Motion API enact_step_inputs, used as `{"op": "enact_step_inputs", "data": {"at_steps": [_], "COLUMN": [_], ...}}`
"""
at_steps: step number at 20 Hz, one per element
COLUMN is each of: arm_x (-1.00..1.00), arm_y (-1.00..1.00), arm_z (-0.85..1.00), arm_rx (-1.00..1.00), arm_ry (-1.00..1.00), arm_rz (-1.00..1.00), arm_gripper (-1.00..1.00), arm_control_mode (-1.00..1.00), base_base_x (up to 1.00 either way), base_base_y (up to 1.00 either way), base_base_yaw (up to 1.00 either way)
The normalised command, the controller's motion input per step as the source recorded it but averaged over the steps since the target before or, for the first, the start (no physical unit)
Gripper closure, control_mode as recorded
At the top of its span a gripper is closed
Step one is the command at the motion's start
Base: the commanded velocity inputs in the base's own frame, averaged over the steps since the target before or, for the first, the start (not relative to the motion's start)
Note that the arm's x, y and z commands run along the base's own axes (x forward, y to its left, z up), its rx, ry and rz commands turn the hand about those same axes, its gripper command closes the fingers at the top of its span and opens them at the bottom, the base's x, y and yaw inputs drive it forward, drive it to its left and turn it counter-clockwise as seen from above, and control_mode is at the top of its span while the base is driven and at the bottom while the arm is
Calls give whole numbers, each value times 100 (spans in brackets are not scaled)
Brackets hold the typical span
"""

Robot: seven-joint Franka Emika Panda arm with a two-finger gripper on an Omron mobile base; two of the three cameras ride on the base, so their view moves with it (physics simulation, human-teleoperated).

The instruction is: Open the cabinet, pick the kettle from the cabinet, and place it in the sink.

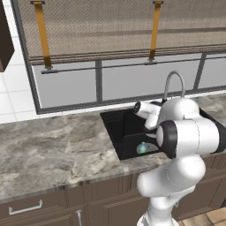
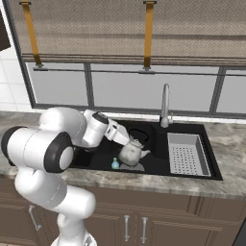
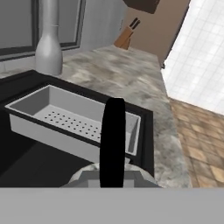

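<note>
The gripper (image 2: 136,139) reaches down into the sink (image 2: 158,132), its fingers pressed together on the thin black arched handle of the kettle (image 2: 130,153); from the right base view the fingertips themselves are hard to separate from that dark handle. In the hand view the handle rises as a broad black band from the bottom edge, and only a grey sliver of the kettle's top (image 3: 94,175) shows beneath it, the rest cut off. From the left base view the robot's own white elbow covers the right half of the sink (image 1: 115,132) and the kettle cannot be made out there.

The kettle is squat and rounded, pale grey-white, with a short spout pointing toward 3 o'clock in the right base view. It sits low in the left half of the basin; whether it touches the floor is unclear. A small blue-green object (image 2: 115,164), too small to identify, lies at its 8 o'clock.

The sink is a matte black rectangle set in a mottled grey stone counter (image 2: 226,137). A grey perforated strainer tray (image 2: 188,153) fills its right half. The silver gooseneck tap (image 2: 165,105) stands at the basin's 12 o'clock edge, its arch partly lost against the window frame. Brown drawer fronts (image 1: 39,205) run below.
</note>
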Motion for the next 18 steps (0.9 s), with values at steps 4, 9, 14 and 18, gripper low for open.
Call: {"op": "enact_step_inputs", "data": {"at_steps": [4,9,14,18], "arm_x": [1,2,4,7], "arm_y": [-12,-6,0,1], "arm_z": [-15,-15,-15,-9], "arm_rx": [0,0,0,0], "arm_ry": [-10,-10,-4,0], "arm_rz": [1,0,0,0], "arm_gripper": [100,100,100,100], "arm_control_mode": [-100,-100,-100,-100], "base_base_x": [0,0,0,0], "base_base_y": [0,0,0,0], "base_base_yaw": [0,0,0,0]}}
